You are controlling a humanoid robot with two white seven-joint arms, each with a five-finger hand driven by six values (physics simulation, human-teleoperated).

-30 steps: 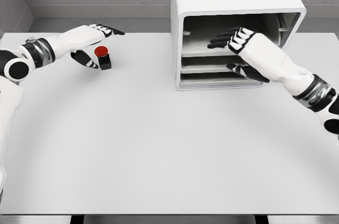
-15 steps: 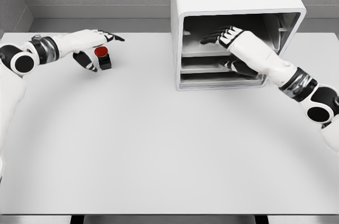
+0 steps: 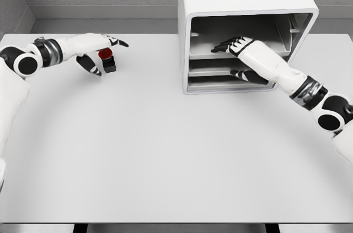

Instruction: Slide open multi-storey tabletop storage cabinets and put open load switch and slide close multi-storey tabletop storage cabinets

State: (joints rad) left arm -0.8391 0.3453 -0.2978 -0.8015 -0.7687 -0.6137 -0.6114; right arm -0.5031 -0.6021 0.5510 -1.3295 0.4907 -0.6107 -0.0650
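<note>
Inside cabinet (image 3: 242, 1) | right robot hand (image 3: 238, 51) released | left robot hand (image 3: 98, 51) half-hides switch (image 3: 107, 59), grip unclear

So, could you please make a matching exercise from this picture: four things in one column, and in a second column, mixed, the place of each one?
Things:
1. left hand
2. right hand
3. load switch
4. storage cabinet

Places:
A. standing at the back of the table, right of the middle
B. inside the cabinet's open front, over the shelves
C. on the table at the far left, red button on top
D. around the switch, fingers above it and thumb beside it

Pairs: 1-D, 2-B, 3-C, 4-A
</note>
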